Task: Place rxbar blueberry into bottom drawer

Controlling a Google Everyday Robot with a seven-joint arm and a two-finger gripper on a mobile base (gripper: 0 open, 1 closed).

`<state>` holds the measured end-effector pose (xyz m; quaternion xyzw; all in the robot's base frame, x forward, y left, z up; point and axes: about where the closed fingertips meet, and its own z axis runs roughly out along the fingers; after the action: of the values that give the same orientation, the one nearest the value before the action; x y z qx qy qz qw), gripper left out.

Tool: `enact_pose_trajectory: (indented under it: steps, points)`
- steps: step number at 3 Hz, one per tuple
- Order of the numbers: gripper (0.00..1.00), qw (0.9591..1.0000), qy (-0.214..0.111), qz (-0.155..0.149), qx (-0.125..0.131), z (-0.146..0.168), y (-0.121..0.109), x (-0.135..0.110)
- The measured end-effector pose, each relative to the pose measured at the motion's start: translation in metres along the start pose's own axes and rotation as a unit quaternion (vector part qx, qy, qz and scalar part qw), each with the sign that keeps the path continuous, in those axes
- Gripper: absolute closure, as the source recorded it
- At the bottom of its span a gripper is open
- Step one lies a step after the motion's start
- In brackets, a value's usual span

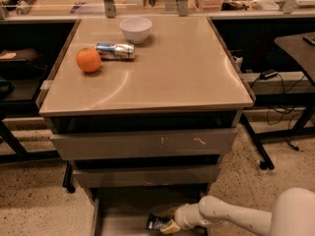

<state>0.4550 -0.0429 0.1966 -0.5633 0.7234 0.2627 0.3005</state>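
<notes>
The bottom drawer (110, 221) is pulled out at the foot of the cabinet, a shallow grey tray with a flat floor. The rxbar blueberry (156, 223), a small dark navy wrapper, is low over the drawer floor near its middle. My gripper (167, 225) reaches in from the lower right on a white arm and is shut on the bar's right end. I cannot tell if the bar touches the floor.
On the cabinet top sit an orange (88, 60), a silvery-blue can (115, 49) lying on its side and a white bowl (135, 29). Two upper grey drawers (142, 144) are closed above. Dark desks and cables flank the cabinet.
</notes>
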Motion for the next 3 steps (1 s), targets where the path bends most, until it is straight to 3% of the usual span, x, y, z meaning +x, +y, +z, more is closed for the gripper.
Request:
enact_pose_trajectory:
  steps: [2,3]
  points:
    - [1.00,0.9974,0.037,0.058,0.021,0.022,-0.012,0.053]
    - [0.82,0.9973,0.038,0.059,0.021,0.022,-0.012,0.054]
